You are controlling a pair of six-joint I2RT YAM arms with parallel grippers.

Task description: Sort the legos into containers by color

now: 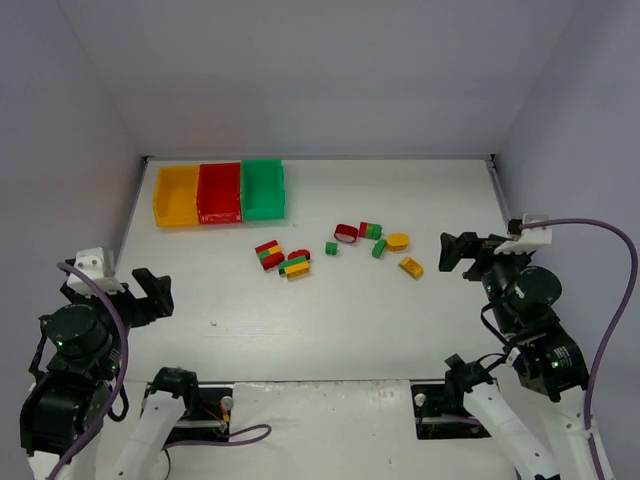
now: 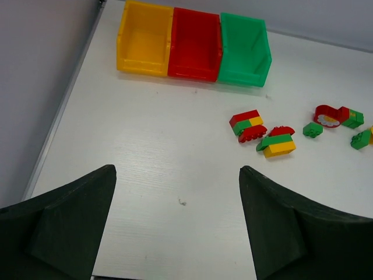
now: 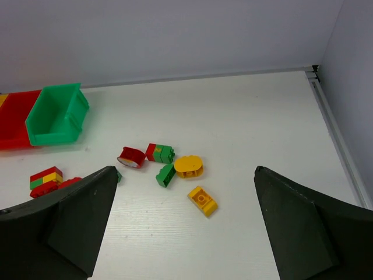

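The three containers stand joined at the table's back left: yellow (image 1: 176,195), red (image 1: 219,192), green (image 1: 263,188). All look empty in the left wrist view. The legos lie loose mid-table: two multicolour clumps (image 1: 268,255) (image 1: 296,265), a red rounded piece (image 1: 346,234), a red-green pair (image 1: 371,230), two green bricks (image 1: 331,248) (image 1: 379,248), a yellow oval (image 1: 398,241) and a yellow slope brick (image 1: 411,267). My left gripper (image 2: 178,170) hangs open over bare table at the near left. To the right of the yellow slope brick (image 3: 202,200), my right gripper (image 3: 185,170) is open and holds nothing.
Grey walls close in the table at the back and both sides, with a raised rim (image 1: 135,215) along the left edge. Both arm bases sit at the near edge, with purple cables (image 1: 620,290) looping beside them.
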